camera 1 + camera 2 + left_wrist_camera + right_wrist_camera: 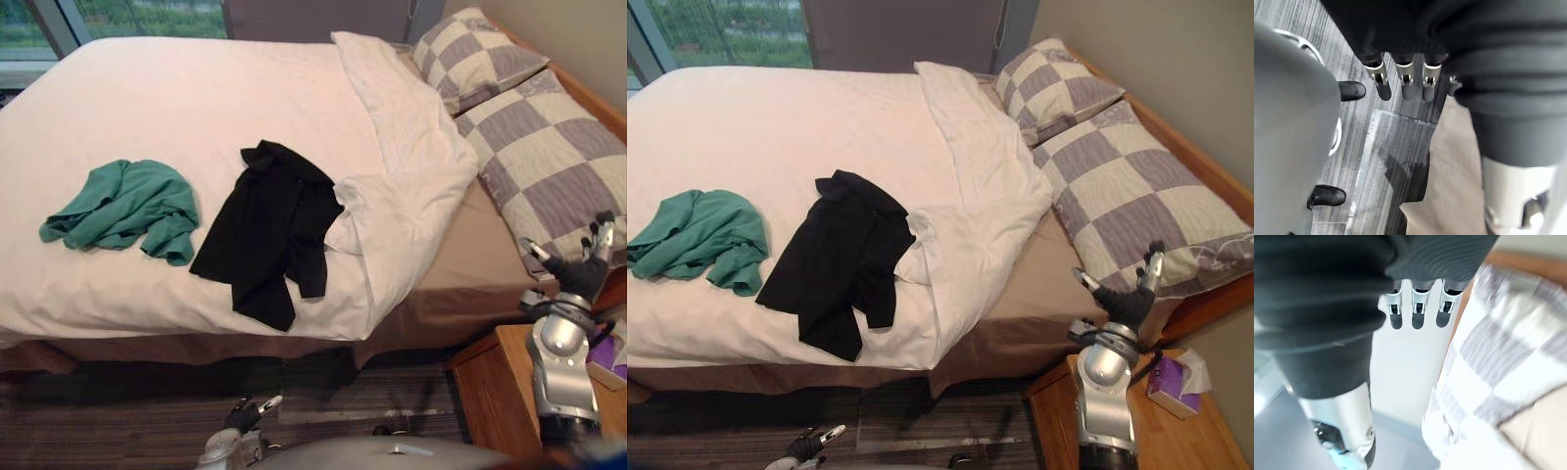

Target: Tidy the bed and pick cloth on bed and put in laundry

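On the bed: black cloth, green cloth.
Right hand open beside a pillow; left hand open over floor.

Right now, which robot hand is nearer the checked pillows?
Right. The right hand is raised beside the near checked pillow; the left hand hangs low over the floor, well away.

A bed on a wooden frame takes up the middle of the room, its head to the right against a plain beige wall. Daylight comes through a window at the far left. Dark striped carpet covers the near floor. A wooden nightstand at near right carries a purple tissue box.
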You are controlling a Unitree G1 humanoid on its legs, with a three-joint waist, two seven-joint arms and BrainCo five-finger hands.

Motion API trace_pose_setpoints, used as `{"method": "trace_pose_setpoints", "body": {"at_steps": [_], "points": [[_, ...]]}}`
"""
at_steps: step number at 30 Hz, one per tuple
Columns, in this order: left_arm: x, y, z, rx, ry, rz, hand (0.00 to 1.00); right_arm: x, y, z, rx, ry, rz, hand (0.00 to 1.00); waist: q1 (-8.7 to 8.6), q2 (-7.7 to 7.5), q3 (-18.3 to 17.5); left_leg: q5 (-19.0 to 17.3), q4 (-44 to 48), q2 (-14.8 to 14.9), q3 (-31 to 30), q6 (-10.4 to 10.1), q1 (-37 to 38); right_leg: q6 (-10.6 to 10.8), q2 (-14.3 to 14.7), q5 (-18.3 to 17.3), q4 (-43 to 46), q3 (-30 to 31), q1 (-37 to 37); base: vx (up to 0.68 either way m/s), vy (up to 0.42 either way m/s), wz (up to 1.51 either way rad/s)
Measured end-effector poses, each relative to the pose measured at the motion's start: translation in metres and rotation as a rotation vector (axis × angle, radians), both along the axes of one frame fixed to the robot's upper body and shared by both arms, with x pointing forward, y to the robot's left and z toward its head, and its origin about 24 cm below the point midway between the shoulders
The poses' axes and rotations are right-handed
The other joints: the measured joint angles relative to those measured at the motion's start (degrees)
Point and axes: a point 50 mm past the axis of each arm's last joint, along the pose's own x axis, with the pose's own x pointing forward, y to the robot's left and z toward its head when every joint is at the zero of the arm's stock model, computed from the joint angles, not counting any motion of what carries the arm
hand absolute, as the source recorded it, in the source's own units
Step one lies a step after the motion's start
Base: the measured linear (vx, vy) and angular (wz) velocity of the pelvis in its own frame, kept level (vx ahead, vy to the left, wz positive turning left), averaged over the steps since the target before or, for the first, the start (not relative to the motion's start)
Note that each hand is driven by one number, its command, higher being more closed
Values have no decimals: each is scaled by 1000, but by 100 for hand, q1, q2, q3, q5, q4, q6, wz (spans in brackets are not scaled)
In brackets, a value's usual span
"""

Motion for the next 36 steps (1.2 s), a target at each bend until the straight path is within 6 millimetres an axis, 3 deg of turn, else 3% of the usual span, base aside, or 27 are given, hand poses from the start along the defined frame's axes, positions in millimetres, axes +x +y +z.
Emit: {"method": "trace_pose_setpoints", "body": {"at_steps": [2,4,5,9,16,21,25,32,33,36], "points": [[22,-5,6,13,-43,-28,0,31,22,35,-79,-71,89,0,45,4,230,138,3,11,-158,25,-352,-32,39,99,-41,-114,-242,-62,-33,23],[36,-6,11,24,-75,-24,0,45,32,52,-125,-89,116,0,138,-26,328,201,5,36,-242,21,-521,-61,80,135,-44,-129,-386,-61,-45,16],[52,-5,17,36,-112,-25,0,57,45,72,-180,-117,155,0,232,-51,419,296,22,79,-311,24,-783,-107,131,183,-46,-214,-582,-38,-69,22],[81,-5,31,64,-185,-22,0,76,75,112,-222,-171,223,0,361,-79,751,472,32,149,-555,29,-1208,-155,216,260,-54,-302,-893,-24,-52,21],[114,-7,51,75,-269,-45,0,86,94,146,-273,-164,233,0,550,-177,1035,646,31,177,-790,62,-1895,-185,249,411,-183,-518,-1361,-40,-8,16],[144,-13,72,111,-345,-89,0,97,93,154,-270,-96,205,0,642,-184,1262,778,31,193,-895,69,-2354,-217,272,531,-251,-611,-1717,-19,4,5],[161,-19,86,126,-403,-121,0,107,74,152,-296,18,135,0,627,-134,1409,902,30,211,-898,67,-2726,-240,280,591,-260,-685,-2049,-10,3,2],[178,-18,102,121,-459,-123,0,112,51,187,-491,104,-17,0,603,-15,1615,1050,25,300,-784,36,-3213,-279,309,670,-145,-692,-2621,-15,-3,-9],[180,-18,104,122,-465,-124,0,111,49,197,-549,123,-48,100,603,-14,1620,1071,25,314,-761,43,-3324,-292,314,679,-112,-691,-2761,-1,-26,-11],[181,-18,104,118,-466,-129,0,113,49,208,-638,199,-63,100,596,-12,1621,1120,28,308,-737,48,-3465,-301,298,685,-43,-676,-2943,22,-11,-5]]}}
